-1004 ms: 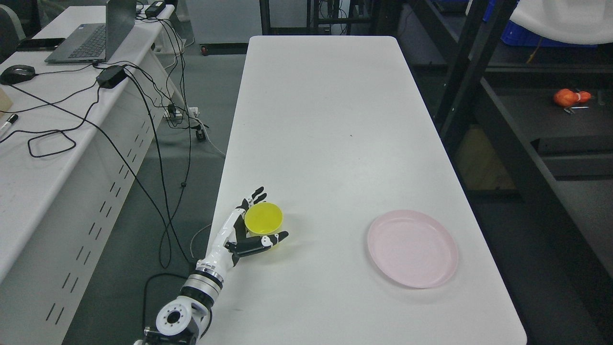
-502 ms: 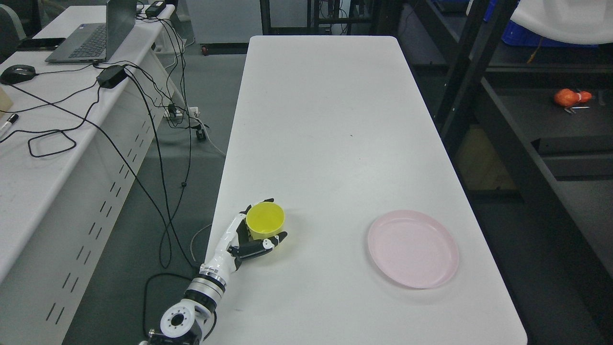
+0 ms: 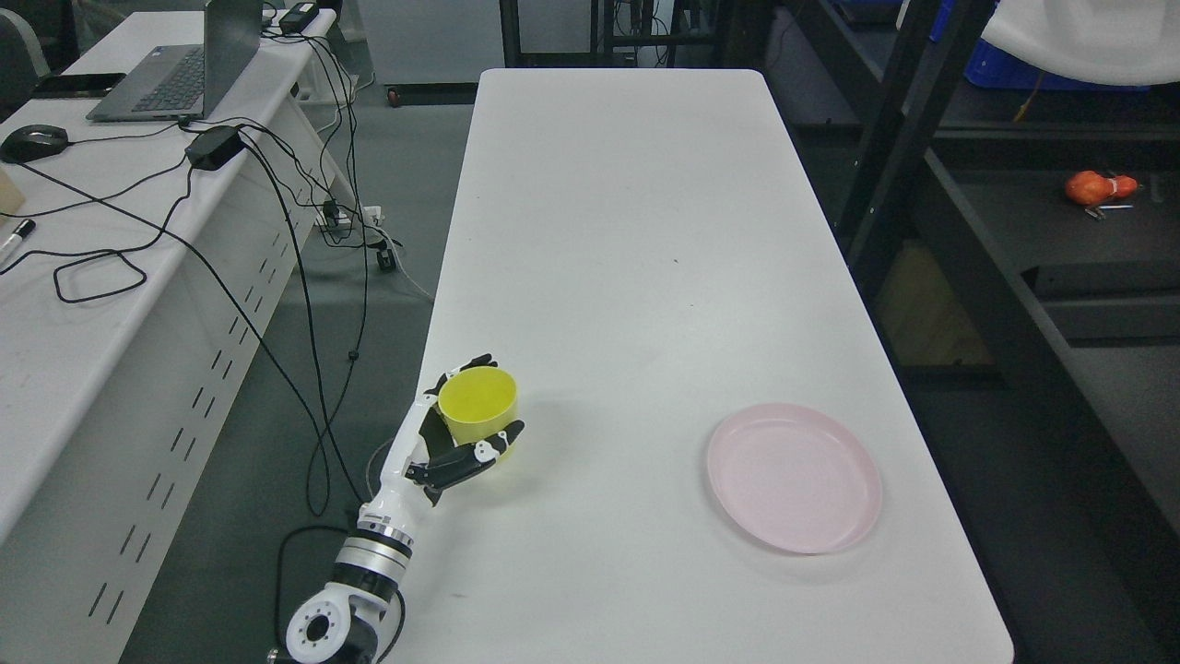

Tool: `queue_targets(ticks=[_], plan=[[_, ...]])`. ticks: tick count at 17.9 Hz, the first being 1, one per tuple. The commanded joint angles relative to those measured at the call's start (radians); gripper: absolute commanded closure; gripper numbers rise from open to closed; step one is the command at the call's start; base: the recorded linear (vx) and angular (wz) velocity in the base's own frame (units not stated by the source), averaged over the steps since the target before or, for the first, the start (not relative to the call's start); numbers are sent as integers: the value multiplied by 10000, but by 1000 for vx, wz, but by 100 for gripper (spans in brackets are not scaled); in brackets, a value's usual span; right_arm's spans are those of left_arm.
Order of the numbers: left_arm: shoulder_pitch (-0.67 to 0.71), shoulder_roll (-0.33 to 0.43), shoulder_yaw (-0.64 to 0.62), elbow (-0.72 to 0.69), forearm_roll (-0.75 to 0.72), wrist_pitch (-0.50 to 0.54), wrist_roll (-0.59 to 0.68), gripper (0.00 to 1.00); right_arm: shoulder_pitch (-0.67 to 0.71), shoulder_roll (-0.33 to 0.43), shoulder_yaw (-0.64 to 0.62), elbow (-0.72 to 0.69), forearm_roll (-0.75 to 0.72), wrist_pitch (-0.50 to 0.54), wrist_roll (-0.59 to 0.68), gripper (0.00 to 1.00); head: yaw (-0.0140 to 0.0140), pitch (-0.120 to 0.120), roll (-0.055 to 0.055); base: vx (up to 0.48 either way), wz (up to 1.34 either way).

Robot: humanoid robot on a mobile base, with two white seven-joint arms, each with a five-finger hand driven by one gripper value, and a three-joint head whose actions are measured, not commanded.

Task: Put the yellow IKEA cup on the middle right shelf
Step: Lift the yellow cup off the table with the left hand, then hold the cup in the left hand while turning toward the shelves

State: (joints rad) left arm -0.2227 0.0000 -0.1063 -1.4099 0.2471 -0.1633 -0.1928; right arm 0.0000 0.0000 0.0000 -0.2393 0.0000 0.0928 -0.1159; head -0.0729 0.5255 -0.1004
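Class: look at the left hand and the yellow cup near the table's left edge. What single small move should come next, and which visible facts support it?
Probably lift the yellow cup straight up. The left hand already wraps it, thumb in front and fingers behind, and the cup is upright. The dark shelving stands beyond the table's right side.

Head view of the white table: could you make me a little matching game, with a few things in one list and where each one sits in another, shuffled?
Things:
1. yellow cup
2. pink plate
3. laptop
4. orange object

Places:
A. on the dark shelf at the right
B. on the side desk, far left
C. held in the left robot hand
D. flat on the white table, near its right edge

Pairs: 1-C, 2-D, 3-B, 4-A
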Motion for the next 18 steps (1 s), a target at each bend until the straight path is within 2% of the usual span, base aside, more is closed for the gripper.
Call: queue_targets(ticks=[1,6,18], plan=[[462,175,434,-2511,474,-23,-5,100,138,-175,169,0,-245,8,-7,1,0,0,0,0,0],[632,175,510,-2958,551,-69,-5,100,138,-175,169,0,-245,8,-7,1,0,0,0,0,0],[1077,175,372,-2989,659,-85,-5,100,138,-175,169,0,-245,8,-7,1,0,0,0,-69,0]])
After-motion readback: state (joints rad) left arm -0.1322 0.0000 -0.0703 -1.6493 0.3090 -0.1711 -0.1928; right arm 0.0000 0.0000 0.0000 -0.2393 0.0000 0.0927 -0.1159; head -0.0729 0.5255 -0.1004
